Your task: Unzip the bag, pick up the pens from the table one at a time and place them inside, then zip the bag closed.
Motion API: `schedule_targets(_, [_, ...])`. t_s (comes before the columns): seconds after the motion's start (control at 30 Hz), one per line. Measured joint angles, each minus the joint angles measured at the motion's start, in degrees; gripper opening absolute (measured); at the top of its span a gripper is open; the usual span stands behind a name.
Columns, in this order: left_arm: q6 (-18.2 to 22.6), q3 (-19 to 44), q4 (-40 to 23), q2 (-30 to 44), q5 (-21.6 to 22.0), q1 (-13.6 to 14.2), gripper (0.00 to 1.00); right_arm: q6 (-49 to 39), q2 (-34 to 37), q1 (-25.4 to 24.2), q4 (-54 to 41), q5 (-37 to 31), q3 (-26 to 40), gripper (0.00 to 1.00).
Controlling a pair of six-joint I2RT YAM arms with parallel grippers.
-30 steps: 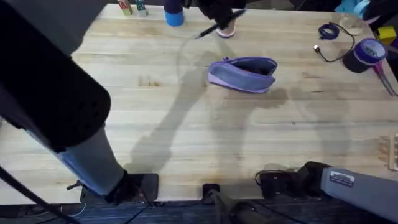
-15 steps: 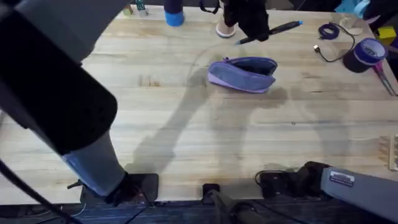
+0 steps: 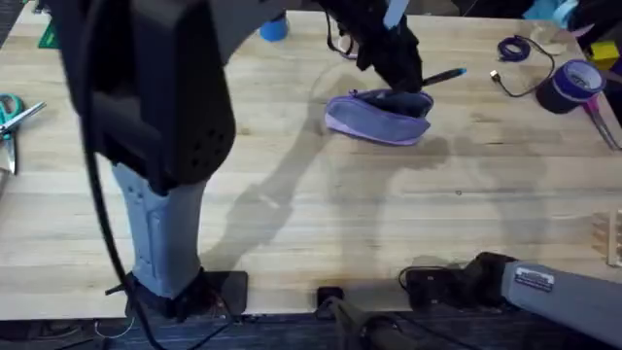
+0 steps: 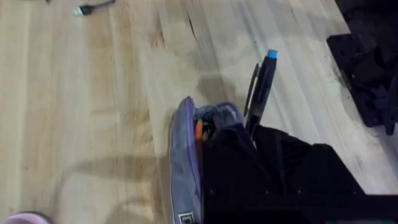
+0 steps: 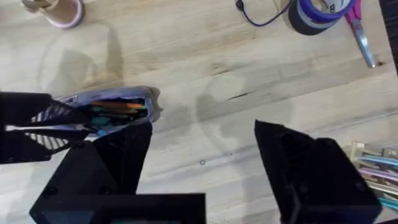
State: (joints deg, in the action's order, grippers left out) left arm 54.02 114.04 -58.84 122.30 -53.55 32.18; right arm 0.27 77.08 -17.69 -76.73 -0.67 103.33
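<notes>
While your left gripper (image 3: 413, 80) pinches pen (image 3: 439, 77) over bag (image 3: 379, 117), right wrist view shows right gripper (image 5: 202, 168) spread, orange items inside bag.

pale wooden table (image 3: 321, 233), purple bag (image 3: 379, 117), scissors (image 3: 12, 115)

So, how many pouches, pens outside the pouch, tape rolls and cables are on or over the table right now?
Pouches: 1, the lavender bag
Pens outside it: 1, the pen held by the left claw
Tape rolls: 1, the purple tape roll
Cables: 1, the coiled cable
Total: 4
</notes>
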Motion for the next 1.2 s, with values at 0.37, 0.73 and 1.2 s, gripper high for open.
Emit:
schedule_targets(0.37, [0.06, 0.00, -0.29, 2.97, 5.73, 0.26, 0.044, 0.02, 0.00, 0.00, 0.00, 0.00, 0.00, 0.995])
schedule_targets(0.73, [0.06, 0.00, -4.84, 7.17, 15.84, 0.58, 0.049, 0.02, 0.01, 0.00, 0.00, 0.00, 0.00, 0.996])
schedule_targets(1.2, [-0.29, 0.00, -5.87, 7.17, 15.84, 0.44, 0.982, 0.02, 0.00, 0.00, 0.00, 0.00, 0.00, 0.996])
